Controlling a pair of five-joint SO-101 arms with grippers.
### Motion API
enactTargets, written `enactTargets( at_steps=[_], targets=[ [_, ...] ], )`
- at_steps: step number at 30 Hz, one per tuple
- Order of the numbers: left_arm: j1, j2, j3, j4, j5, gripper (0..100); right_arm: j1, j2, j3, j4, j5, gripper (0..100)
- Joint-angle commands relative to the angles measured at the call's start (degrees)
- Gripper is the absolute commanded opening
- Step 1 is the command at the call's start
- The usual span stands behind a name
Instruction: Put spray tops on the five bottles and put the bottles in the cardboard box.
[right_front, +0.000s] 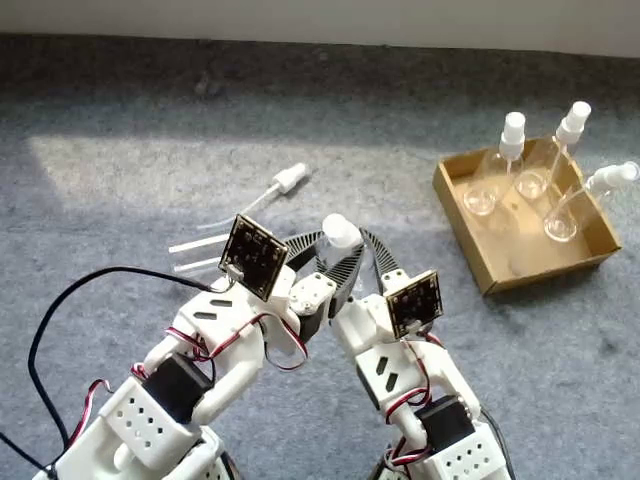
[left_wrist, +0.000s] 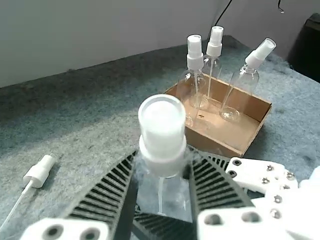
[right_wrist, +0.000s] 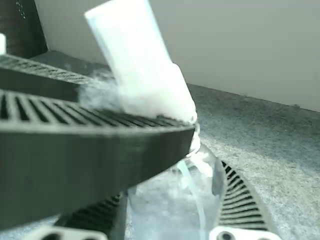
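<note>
— Looking for the bottle of the moment.

— Found between the two arms, near the middle of the grey carpet. Upright, and already wearing a white spray top.

— Held by which side?

— By both. Pinched in the left gripper at the collar of the top, with ribbed black fingers pressed against either side. Gripped lower down, round the clear body, by the right gripper, drawn in far enough to touch the plastic on both flanks.

— And the cardboard box?

— Off on the right arm's side, well apart from the held bottle. Holds three capped bottles, standing or leaning inside.

— Anything else about?

— Lying on the carpet just beyond the left arm, a loose spray top with its thin tube attached.
</note>
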Motion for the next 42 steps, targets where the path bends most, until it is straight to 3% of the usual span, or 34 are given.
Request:
enactTargets(
  at_steps=[1, 9, 18, 26, 31, 38, 42],
  targets=[
    [-0.1, -0.1, -3.4, 0.4, 0.8, 1, -0.2, -1.0, 8.4, -1.9, 5.4, 15.5],
    [2.2, 0.4, -9.6, 7.4, -1.5, 1, -0.2, -1.0, 8.4, -1.8, 8.2, 15.5],
    [2.6, 10.4, -9.5, 7.5, -1.2, 1, 0.0, -1.0, 8.5, -1.8, 8.3, 15.5],
    [2.2, 9.5, -10.2, 7.2, -1.8, 1, -0.1, -1.0, 8.5, -1.8, 8.2, 15.5],
    [2.1, 9.6, -12.5, 7.4, -8.6, 1, -0.1, -0.7, 8.5, -1.7, 8.2, 15.5],
    [2.1, 9.4, -12.2, 7.5, -8.7, 1, 0.0, -0.5, 8.5, -1.7, 8.2, 15.5],
    [2.0, 9.2, -12.2, 7.8, -8.8, 10, 0.0, -0.5, 8.5, -1.6, 8.2, 15.5]
  ],
)
